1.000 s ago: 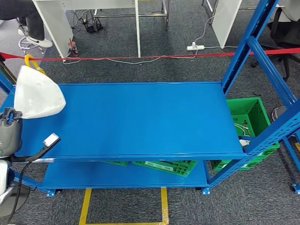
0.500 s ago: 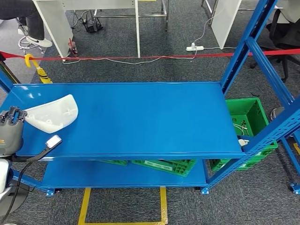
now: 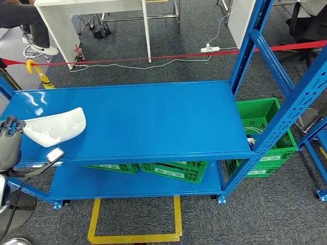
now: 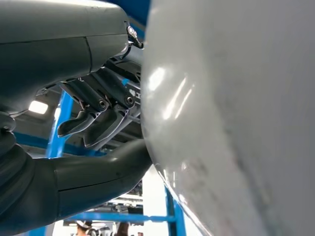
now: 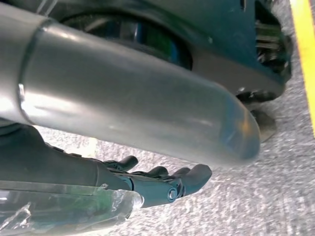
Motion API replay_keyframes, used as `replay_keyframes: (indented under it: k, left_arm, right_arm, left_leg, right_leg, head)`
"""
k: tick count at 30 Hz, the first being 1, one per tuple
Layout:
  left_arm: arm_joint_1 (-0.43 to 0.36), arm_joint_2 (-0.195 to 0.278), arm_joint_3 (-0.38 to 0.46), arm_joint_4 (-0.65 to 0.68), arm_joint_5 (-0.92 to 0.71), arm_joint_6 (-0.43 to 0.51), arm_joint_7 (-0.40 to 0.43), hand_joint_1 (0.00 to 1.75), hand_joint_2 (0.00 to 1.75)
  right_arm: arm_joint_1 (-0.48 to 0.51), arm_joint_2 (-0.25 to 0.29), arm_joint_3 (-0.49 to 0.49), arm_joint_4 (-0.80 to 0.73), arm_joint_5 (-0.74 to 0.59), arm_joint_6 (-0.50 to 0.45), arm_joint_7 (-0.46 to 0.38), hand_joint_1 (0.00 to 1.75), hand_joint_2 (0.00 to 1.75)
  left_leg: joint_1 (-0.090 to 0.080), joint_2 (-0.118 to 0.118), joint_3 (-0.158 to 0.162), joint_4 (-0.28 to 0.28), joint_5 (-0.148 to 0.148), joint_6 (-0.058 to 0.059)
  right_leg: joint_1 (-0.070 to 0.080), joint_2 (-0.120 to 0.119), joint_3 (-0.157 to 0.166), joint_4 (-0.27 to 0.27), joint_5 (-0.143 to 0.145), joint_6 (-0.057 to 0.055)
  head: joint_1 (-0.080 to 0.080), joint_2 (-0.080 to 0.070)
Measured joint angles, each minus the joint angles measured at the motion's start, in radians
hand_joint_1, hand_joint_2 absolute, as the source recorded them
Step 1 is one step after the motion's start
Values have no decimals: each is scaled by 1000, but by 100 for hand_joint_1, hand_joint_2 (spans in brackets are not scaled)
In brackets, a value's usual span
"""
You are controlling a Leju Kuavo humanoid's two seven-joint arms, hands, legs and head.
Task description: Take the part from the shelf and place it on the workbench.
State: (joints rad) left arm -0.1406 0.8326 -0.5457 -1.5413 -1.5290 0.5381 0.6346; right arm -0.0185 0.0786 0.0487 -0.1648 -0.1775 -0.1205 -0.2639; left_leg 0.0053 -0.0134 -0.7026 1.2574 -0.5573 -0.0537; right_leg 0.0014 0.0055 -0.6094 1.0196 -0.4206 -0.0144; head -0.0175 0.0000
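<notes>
The white curved part (image 3: 55, 126) is held in my left hand above the left end of the blue shelf top (image 3: 154, 122). My left hand (image 3: 9, 145) is at the shelf's left edge, its fingertips against the part's near end. In the left wrist view the part (image 4: 230, 113) looms large and pale. There the left hand (image 4: 93, 113) has curled fingers beside it and its thumb (image 4: 111, 169) reaching under its edge. My right hand (image 5: 159, 184) hangs over the grey carpet, fingers lightly extended, holding nothing.
Green crates (image 3: 173, 171) sit on the lower shelf, and another green crate (image 3: 266, 127) stands at the right end. Blue uprights (image 3: 247, 46) rise at the right. A red tape (image 3: 154, 58) runs behind the shelf. Yellow floor lines (image 3: 135, 237) mark the carpet in front.
The part was held up and tilted one second ago; it has been turned flatter and is still held over the shelf top. The camera has shifted slightly back.
</notes>
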Motion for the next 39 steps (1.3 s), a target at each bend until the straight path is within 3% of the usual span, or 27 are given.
replay_keyframes:
  k: [1, 3, 5, 6, 9, 11, 13, 14, 15, 16, 17, 18, 20, 21, 22, 24, 25, 27, 29, 30, 31, 32, 33, 34, 35, 37, 39]
  left_arm:
    - [0, 0, 0, 0, 0, 0, 0, 175, 175]
    - [0, 0, 1, -2, 0, 0, 0, 175, 175]
    - [-1, -1, 1, -5, 0, 0, 0, 175, 175]
    - [0, -1, 1, -6, 0, 0, 0, 175, 175]
    - [2, -3, 0, -8, 0, 0, 0, 175, 175]
    - [1, -3, 0, -9, 0, 0, 0, 175, 175]
    - [2, -3, 0, -9, 0, 0, 0, 175, 175]
    - [2, -3, 0, -9, 0, 0, 0, 175, 175]
    - [3, -4, 0, -9, 0, 0, 0, 175, 175]
    - [3, -4, 0, -9, 0, 0, 0, 175, 175]
    - [3, -4, 0, -9, 0, -1, 0, 175, 175]
    - [3, -4, 0, -9, 0, -1, 0, 175, 175]
    - [4, -2, 1, -10, 0, -1, 0, 175, 175]
    - [3, -2, 2, -10, 0, -1, 0, 175, 175]
    - [3, -1, 2, -11, 0, -1, 0, 175, 175]
    - [3, 1, 2, -12, 0, -2, 0, 175, 175]
    - [4, 2, 2, -12, 0, -3, 0, 175, 175]
    - [4, 5, 2, -12, 0, -4, 0, 175, 175]
    - [3, 5, 1, -12, 0, -5, 0, 175, 175]
    - [4, 5, 0, -12, 0, -6, 0, 175, 175]
    - [4, 5, 0, -12, 0, -7, 0, 175, 175]
    - [4, 5, 0, -12, 0, -7, 0, 175, 175]
    - [3, 5, 0, -12, 0, -8, 0, 175, 175]
    - [2, 5, 0, -12, 0, -8, 0, 175, 175]
    - [0, 4, 0, -13, 0, -9, 0, 175, 175]
    - [-1, 3, 0, -14, 0, -9, 1, 175, 175]
    - [0, 2, 0, -15, 0, -9, 0, 175, 175]
  right_arm:
    - [0, 0, 0, 0, 0, 0, 0, 0, 0]
    - [0, 0, 0, 0, 0, 0, 0, 0, 0]
    - [-1, -2, 0, -1, 0, 0, -1, 0, 0]
    - [-1, -3, 0, -2, 0, 0, -2, 0, 0]
    - [2, -3, 0, -1, 0, -1, -3, 0, 0]
    - [3, -3, 0, -1, 0, -2, -2, 0, 0]
    - [2, -3, 0, -2, 0, -2, -2, 0, 0]
    - [2, -3, 0, -2, 0, -2, -2, 0, 0]
    - [2, -3, 0, -2, 0, -2, -2, 0, 0]
    - [2, -3, 0, -2, 0, -2, -2, 0, 0]
    - [1, -3, 0, -2, 0, -2, -2, 0, 0]
    - [0, -3, 0, -2, 0, -2, -3, 0, 0]
    - [-3, -3, 0, -3, 0, -2, -4, 0, 0]
    - [-5, -3, 0, -4, 0, -2, -4, 0, 0]
    - [-6, -3, 0, -5, 0, -1, -5, 0, 0]
    - [-6, -2, 0, -5, -1, 0, -5, 0, 0]
    - [-7, -2, 0, -5, -1, 0, -5, 0, 0]
    - [-6, -1, -1, -5, 0, 2, -5, 0, 0]
    - [-6, -2, -1, -5, 0, 3, -5, 0, 0]
    - [-6, -2, -1, -5, 0, 3, -5, 0, 0]
    - [-6, -2, -1, -5, 0, 3, -5, 0, 0]
    - [-6, -2, -1, -5, 0, 3, -5, 0, 0]
    - [-6, -1, -1, -5, 0, 3, -5, 0, 0]
    - [-6, -2, -1, -5, 0, 3, -6, 0, 0]
    - [-7, -3, -1, -5, 0, 4, -6, 0, 0]
    - [-7, -5, -1, -6, 0, 4, -7, 0, 0]
    - [-4, -4, -1, -6, 0, 3, -7, 0, 0]
  left_leg:
    - [3, 0, 25, -18, 7, -3]
    - [11, 0, 127, -154, 46, -11]
    - [12, -4, 203, -272, 69, -8]
    - [10, -6, 214, -293, 70, -2]
    - [6, -6, 197, -288, 89, 30]
    - [7, -2, 177, -288, 108, 47]
    - [2, 0, 153, -288, 127, 57]
    - [-1, 0, 141, -287, 137, 59]
    - [-4, 0, 128, -287, 147, 60]
    - [-8, 0, 116, -287, 156, 61]
    - [-11, 0, 105, -287, 165, 61]
    - [-15, 0, 96, -287, 174, 61]
    - [-19, -1, 82, -286, 191, 57]
    - [-18, 0, 78, -286, 198, 53]
    - [-16, 0, 76, -286, 206, 47]
    - [-13, 0, 70, -287, 213, 34]
    - [-12, 0, 62, -276, 195, 27]
    - [-7, 1, 33, -201, 107, 11]
    - [1, 1, -1, -67, 18, -4]
    - [5, 1, -6, -13, 4, -10]
    - [9, 1, 2, 11, 14, -15]
    - [14, 1, 28, -2, 41, -21]
    - [19, 1, 70, -50, 69, -28]
    - [24, 1, 129, -122, 82, -35]
    - [26, 0, 183, -199, 78, -35]
    - [26, 0, 242, -290, 53, -18]
    - [23, 2, 230, -294, 57, 9]
  right_leg:
    - [-2, 0, -11, 1, 9, 2]
    - [-6, 0, -29, 2, 25, 12]
    - [-6, 1, -38, 2, 40, 25]
    - [-4, 2, -40, 1, 47, 32]
    - [-4, 4, -48, -5, 60, 48]
    - [-6, 2, -74, 50, 2, 56]
    - [-6, 1, -116, 186, -98, 59]
    - [-4, 1, -130, 253, -131, 59]
    - [-3, 1, -130, 294, -144, 56]
    - [0, 1, -112, 296, -135, 52]
    - [3, 1, -74, 258, -113, 44]
    - [7, 1, -20, 189, -92, 35]
    - [15, 2, 87, 40, -84, 18]
    - [18, 2, 113, -5, -90, 14]
    - [21, 3, 120, -24, -94, 12]
    - [20, 2, 104, -30, -77, 6]
    - [18, 0, 98, -32, -65, 0]
    - [11, -4, 77, -36, -39, -6]
    - [8, -7, 47, -35, -14, -6]
    - [7, -8, 31, -34, -2, -4]
    - [4, -9, 15, -33, 10, -1]
    - [1, -10, -1, -31, 21, 3]
    - [-3, -10, -16, -27, 31, 9]
    - [-6, -10, -29, -22, 40, 16]
    - [-6, -9, -40, -15, 47, 23]
    - [-4, -7, -52, -10, 65, 38]
    - [-5, -6, -57, -13, 81, 51]
  head:
    - [0, 0]
    - [0, 0]
    - [-2, 0]
    - [-3, 0]
    - [-2, 0]
    - [0, 0]
    - [2, 0]
    - [2, 0]
    - [2, 0]
    - [2, 0]
    - [2, 0]
    - [2, 0]
    - [1, 0]
    - [1, 0]
    - [2, 0]
    - [4, 0]
    - [3, 0]
    - [-1, 0]
    - [-4, 0]
    - [-3, 0]
    - [-4, 0]
    - [-3, 0]
    - [-3, 0]
    - [-5, 0]
    - [-7, 0]
    - [-10, 0]
    - [-9, 0]
